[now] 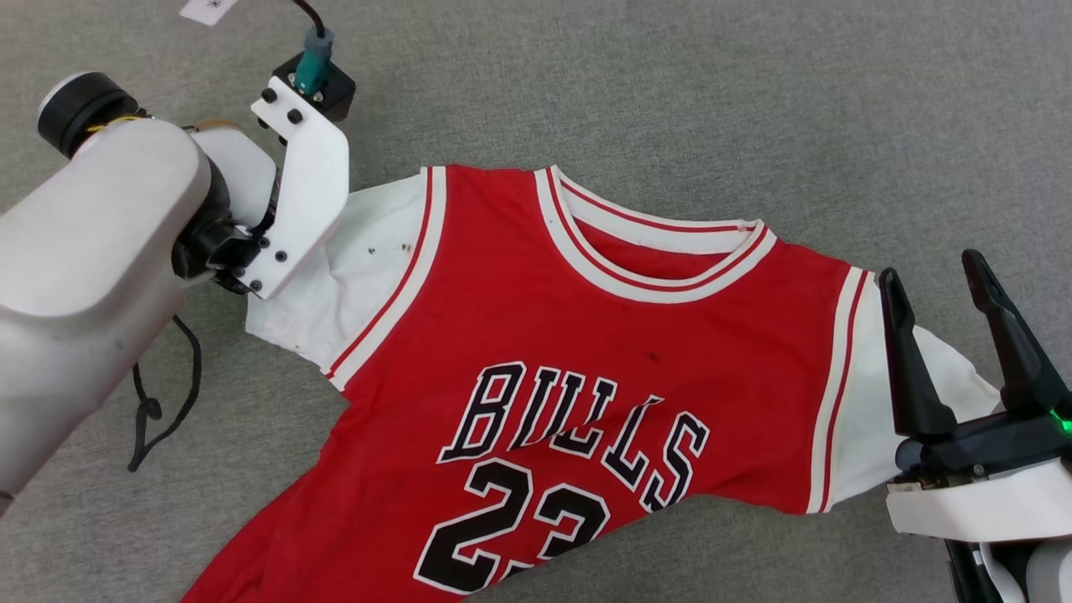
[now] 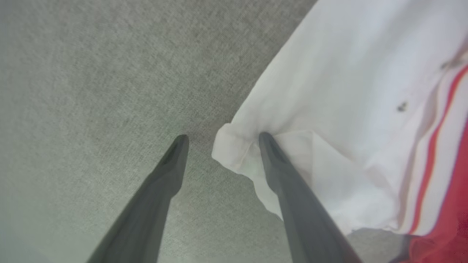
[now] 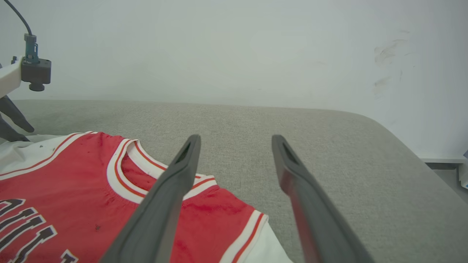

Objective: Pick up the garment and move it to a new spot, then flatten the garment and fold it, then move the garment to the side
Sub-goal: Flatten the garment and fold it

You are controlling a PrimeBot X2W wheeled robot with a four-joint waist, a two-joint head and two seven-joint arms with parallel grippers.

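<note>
Red jersey cloth, front up: garment [image 1: 586,335] spread on the grey fabric surface [image 1: 754,109], collar toward the top of the head view, hem off the bottom edge at lower left, long axis slanting from upper right down to lower left. Left gripper [image 2: 223,138] spread wide at the white sleeve [image 2: 329,91] on the frame's left; in the left wrist view one finger [image 2: 285,175] touching the rolled sleeve corner, the other on bare surface just beside it, nothing pinched. Right gripper [image 1: 931,272] likewise spread and empty, at the right edge of the head view by the other white sleeve [image 1: 863,435]. Judged next: closing on both sleeve ends, left nearer to a hold.
</note>
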